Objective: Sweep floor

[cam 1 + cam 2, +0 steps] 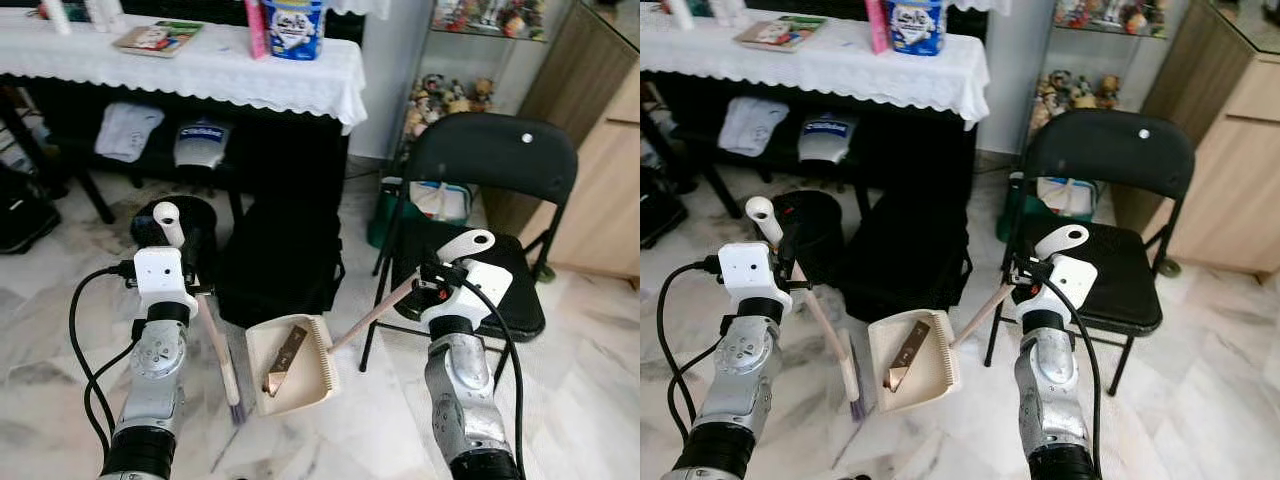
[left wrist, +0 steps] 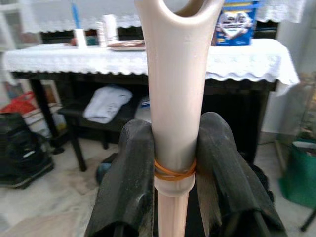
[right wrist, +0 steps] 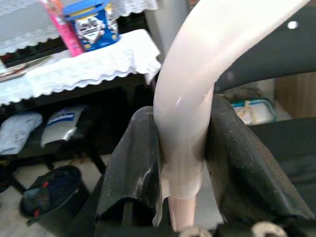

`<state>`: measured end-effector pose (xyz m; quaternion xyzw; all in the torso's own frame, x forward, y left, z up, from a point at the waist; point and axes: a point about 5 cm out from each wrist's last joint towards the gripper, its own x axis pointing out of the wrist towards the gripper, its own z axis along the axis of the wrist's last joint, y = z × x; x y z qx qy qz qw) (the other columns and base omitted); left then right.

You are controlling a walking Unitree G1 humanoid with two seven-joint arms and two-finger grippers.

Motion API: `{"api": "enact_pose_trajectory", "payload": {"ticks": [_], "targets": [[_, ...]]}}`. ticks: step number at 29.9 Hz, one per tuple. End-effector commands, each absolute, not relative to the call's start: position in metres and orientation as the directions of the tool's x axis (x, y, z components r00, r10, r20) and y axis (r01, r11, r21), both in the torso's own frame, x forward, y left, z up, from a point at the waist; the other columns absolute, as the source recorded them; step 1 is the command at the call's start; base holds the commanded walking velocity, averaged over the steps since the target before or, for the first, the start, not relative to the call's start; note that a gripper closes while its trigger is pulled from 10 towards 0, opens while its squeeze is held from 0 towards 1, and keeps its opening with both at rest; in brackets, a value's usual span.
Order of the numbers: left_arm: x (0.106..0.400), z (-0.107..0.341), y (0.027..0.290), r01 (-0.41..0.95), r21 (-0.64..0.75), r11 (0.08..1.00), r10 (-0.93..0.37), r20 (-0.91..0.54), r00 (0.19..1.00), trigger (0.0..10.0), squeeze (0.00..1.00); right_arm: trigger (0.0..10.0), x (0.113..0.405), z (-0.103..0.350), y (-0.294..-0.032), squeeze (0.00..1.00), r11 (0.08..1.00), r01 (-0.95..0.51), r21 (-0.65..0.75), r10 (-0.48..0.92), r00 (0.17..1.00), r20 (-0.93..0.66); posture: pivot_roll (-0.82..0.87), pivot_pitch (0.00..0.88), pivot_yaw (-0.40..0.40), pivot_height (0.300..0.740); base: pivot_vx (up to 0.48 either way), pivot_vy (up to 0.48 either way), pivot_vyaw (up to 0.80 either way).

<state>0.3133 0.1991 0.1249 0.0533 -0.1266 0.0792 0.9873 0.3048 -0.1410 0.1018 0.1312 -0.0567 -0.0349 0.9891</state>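
The left gripper was pinching the top of the broom handle, its 2 fingers pressed against the cream shaft just below the hanging loop, where an orange rubber band circled it. From that grip the handle ran down and forward toward 5 o'clock, ending in dark bristles resting on the marble floor just beside the dustpan's near-left edge.

The right gripper was closed on the curved end of the dustpan handle, with both fingers clamped on the pale plastic. The handle sloped down toward 8 o'clock from that gripper to the cream pan, which sat on the floor between the 2 arms, its toothed edge facing the right side. A flat brown piece of debris lay inside the pan, its long axis running roughly from 1 to 7 o'clock.

The relation that mattered was broom to pan: the bristles stood at about 8 o'clock of the pan, nearly touching it, and the 2 handles rose apart in a V toward their grippers. The left arm was nearer the bristles, so any further stroke would probably have been its work, drawn toward 3 o'clock while the right arm held the pan steady.

A black folding chair stood behind the right arm, and a cloth-covered worktop lay at 11 o'clock, with a dark bin below.
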Motion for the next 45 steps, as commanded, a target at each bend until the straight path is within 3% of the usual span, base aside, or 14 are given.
{"api": "enact_pose_trajectory", "payload": {"ticks": [1,45], "targets": [[0.3137,0.1375,0.1980,-0.175,0.110,0.978,0.131,0.321,0.938,10.0,0.00,10.0,0.3064,0.1121,-0.1419,0.00,0.960,0.050,0.275,-0.095,0.983,0.155,-0.04,0.024,-0.013,0.740,0.000,0.000,0.52],[0.3165,0.1318,0.1938,-0.142,0.124,0.982,0.101,0.290,0.952,10.0,0.00,10.0,0.3098,0.1147,-0.1459,0.00,0.966,0.068,0.251,-0.109,0.982,0.155,-0.09,0.010,0.008,0.740,0.000,0.000,0.70]]}}
